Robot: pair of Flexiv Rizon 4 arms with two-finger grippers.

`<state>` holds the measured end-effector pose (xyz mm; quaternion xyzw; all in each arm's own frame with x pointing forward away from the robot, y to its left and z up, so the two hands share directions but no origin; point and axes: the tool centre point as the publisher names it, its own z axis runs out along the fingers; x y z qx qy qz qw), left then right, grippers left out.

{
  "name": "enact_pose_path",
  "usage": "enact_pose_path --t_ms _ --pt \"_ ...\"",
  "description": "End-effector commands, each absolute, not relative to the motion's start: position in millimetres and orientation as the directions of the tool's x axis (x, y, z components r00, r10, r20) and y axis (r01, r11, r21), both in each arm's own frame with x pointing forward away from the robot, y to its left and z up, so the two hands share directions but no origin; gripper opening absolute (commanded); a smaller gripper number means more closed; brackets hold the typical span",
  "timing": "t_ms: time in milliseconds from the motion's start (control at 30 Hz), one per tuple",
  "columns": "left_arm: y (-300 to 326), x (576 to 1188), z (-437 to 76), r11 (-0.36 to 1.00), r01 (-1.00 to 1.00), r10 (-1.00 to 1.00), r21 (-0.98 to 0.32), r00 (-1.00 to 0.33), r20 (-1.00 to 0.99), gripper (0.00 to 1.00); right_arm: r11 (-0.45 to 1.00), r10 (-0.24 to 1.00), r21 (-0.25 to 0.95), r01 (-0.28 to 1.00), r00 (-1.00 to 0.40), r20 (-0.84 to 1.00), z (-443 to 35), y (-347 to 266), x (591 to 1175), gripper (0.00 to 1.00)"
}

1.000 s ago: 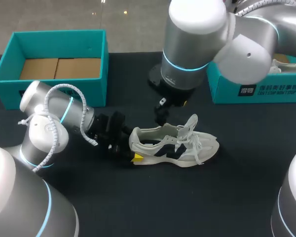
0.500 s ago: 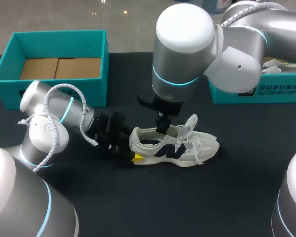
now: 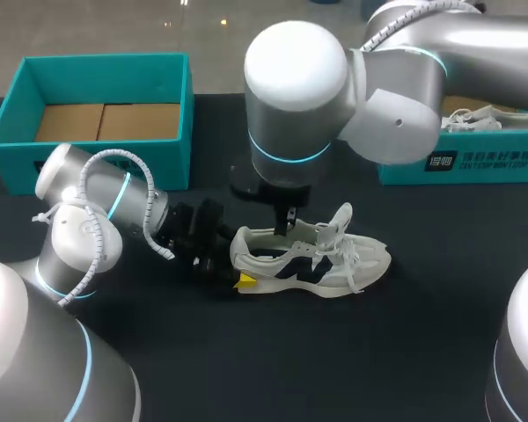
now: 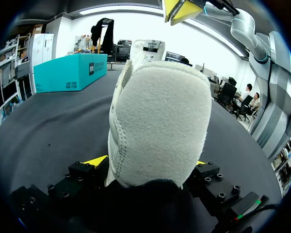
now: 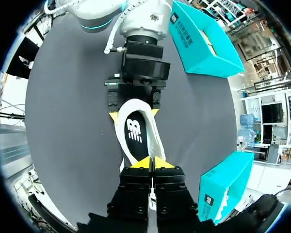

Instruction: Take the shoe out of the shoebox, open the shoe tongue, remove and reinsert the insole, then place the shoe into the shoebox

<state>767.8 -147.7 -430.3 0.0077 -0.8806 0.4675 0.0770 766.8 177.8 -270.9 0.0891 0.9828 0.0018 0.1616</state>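
Two teal boxes stand at the far edge of the black table [image 3: 378, 352]: an open shoebox [image 3: 172, 132] at far left showing its cardboard floor, and a second box [image 3: 405, 167] at far right with another white shoe [image 3: 475, 116] in it. Between them, nearer to us, the shoe [image 3: 312, 259] lies on the table outside both boxes, sole down, heel to the left and toe to the right.

We see our left gripper [image 3: 236, 262] low at the heel, its yellow-tipped fingers pressing the heel from both sides; its wrist view shows the heel filling the gap between the fingers [image 4: 94, 161].

Our right gripper [image 5: 151, 164] hangs straight above the shoe's opening, just ahead of the dark insole [image 5: 135, 133]. Its two tips are close together. We cannot tell whether anything is pinched between them.
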Motion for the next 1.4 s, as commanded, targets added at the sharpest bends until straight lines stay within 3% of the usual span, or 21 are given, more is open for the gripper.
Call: enact_pose_path --t_ms 33,667,900,1167,1400 --pt "-147 769 -432 0.564 -0.086 0.058 -0.822 -0.988 0.143 0.00 0.984 0.161 -0.022 0.179 -0.926 -0.343 -292 195 776 0.00" --pt "-147 769 -432 0.564 -0.086 0.058 -0.822 -0.988 0.143 0.00 0.986 0.053 -0.140 0.088 -0.971 -0.235 -345 168 771 0.00" --pt "-147 769 -432 0.564 -0.086 0.058 -0.822 -0.988 0.143 0.00 0.986 0.025 -0.155 0.054 -0.982 -0.185 -343 163 761 0.00" --pt "-147 769 -432 0.564 -0.086 0.058 -0.822 -0.988 0.143 0.00 0.986 -0.031 -0.164 -0.024 -0.999 -0.040 -370 169 765 0.00" --pt "-147 769 -432 0.564 -0.086 0.058 -0.822 -0.988 0.143 0.00 0.985 -0.021 -0.173 -0.021 -1.000 -0.003 -384 166 763 0.00"
